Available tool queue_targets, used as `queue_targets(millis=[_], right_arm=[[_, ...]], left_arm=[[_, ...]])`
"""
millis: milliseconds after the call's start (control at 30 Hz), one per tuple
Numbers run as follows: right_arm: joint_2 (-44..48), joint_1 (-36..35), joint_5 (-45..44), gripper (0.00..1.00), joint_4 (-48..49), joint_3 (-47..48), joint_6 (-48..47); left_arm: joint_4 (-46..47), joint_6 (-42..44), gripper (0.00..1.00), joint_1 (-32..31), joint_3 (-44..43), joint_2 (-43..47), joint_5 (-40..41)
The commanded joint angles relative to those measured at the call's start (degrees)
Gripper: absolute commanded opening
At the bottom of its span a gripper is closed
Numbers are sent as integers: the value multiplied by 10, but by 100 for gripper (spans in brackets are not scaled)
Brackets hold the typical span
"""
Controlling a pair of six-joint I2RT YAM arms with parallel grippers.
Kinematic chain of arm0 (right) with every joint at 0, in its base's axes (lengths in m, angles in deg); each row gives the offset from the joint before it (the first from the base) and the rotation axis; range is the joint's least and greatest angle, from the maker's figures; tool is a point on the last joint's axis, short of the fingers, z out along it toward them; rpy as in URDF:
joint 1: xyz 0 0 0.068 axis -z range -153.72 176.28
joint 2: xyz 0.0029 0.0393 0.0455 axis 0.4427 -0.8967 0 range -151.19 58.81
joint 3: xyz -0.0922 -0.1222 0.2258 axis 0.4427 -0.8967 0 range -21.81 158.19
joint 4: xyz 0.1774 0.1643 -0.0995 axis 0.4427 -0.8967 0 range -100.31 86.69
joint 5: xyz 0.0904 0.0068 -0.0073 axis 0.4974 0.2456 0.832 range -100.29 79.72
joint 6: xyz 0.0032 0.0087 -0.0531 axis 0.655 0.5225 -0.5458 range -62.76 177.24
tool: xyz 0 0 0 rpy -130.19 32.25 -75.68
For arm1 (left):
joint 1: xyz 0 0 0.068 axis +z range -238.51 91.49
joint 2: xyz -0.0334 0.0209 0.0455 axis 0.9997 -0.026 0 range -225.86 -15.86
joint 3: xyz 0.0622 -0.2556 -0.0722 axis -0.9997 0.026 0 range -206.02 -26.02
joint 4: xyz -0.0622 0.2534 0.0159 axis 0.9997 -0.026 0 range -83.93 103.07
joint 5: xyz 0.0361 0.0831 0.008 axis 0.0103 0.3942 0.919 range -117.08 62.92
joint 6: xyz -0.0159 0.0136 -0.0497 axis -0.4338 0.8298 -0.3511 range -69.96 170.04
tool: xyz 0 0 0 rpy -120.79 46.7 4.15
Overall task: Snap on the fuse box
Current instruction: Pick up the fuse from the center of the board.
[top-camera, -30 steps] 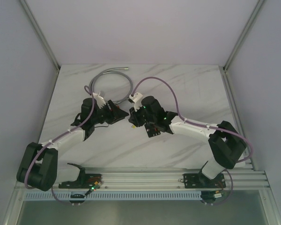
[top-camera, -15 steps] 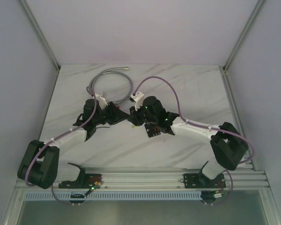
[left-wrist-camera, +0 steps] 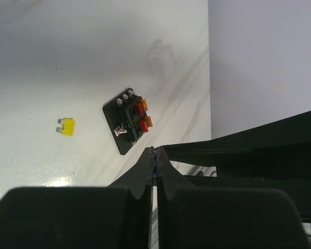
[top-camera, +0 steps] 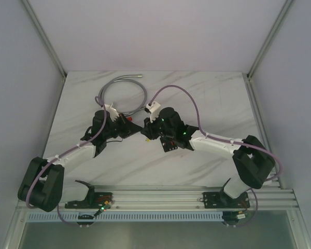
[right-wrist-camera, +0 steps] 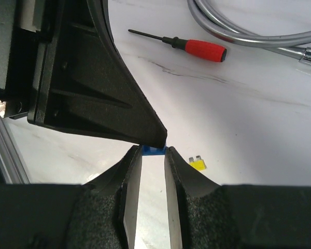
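1. Where the left wrist camera looks down past its own fingers, the fuse box lies flat on the white marble table. It is just beyond the fingertips and touched by neither arm.
2. It is a small black, roughly square plate with a raised block in the middle and three silver screw heads along one edge.
3. Its slots hold two red fuses and two orange fuses, set in pairs; no lid is on it.
4. A clear cover rests on the table beyond the box, apart from it, and a yellow fuse lies loose beside it.
5. The left gripper is clenched, a thin blue sliver showing between its fingers.
6. The right gripper grasps the blue fuse between its tips, which meet the left gripper's tip.
7. Farther off lie a red-handled screwdriver and a silver hose.
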Motion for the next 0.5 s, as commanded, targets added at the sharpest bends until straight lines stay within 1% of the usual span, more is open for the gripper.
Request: queue_targets(millis=[0,100,133,233,367,467], right_arm=[[35,-2,-6,25,52,-15,24],[61,-2,-16,37,85,-35,59],[73,-2,-18,39,101,-49,74],[113,-2,-29,41,170,-98,154],[163,-2,-42,44,303,-174,281],[180,-2,-47,45,398,-214,362]], left_arm=[[10,-13,0,-6,5,32,2],[10,-27,0,-6,9,60,15],[10,-32,0,-6,12,71,22],[15,-50,0,-6,23,114,44],[47,-86,0,-16,41,171,71],[64,-102,0,-30,47,201,91]])
